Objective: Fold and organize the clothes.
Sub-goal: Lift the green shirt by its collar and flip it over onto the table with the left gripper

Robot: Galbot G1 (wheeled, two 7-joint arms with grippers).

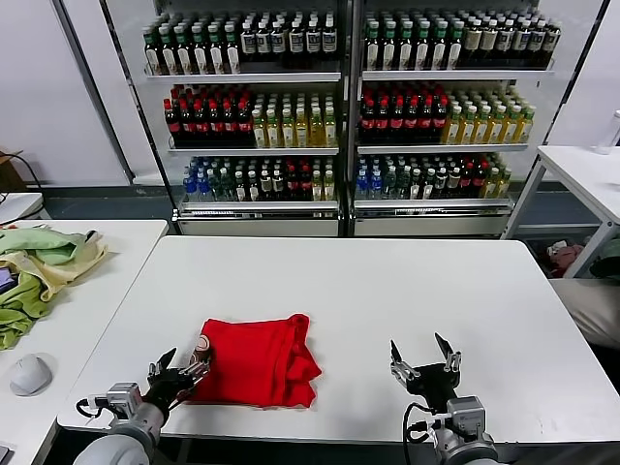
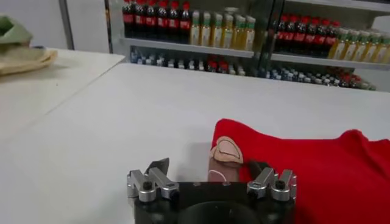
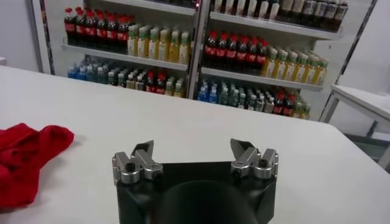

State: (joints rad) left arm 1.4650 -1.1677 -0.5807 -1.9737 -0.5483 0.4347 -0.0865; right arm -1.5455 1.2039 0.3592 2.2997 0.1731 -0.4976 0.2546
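Head view: red T-shirt (image 1: 257,360) lay folded near table (image 1: 407,281) front edge. Left gripper (image 1: 178,373) spread wide, empty, at shirt's left corner; right gripper (image 1: 423,360) wide, empty, well apart. Best squared up edges, flattened loose right corner before stacking.

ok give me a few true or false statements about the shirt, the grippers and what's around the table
1. The red shirt lies folded on the white table. True.
2. The right gripper holds the shirt. False: it is open over bare table, apart from the shirt.
3. The left gripper is open at the shirt's near left corner. True.
4. The shelves behind the table hold folded towels. False: they hold rows of bottles.
5. A heap of green and yellow cloths lies on a side table to the left. True.
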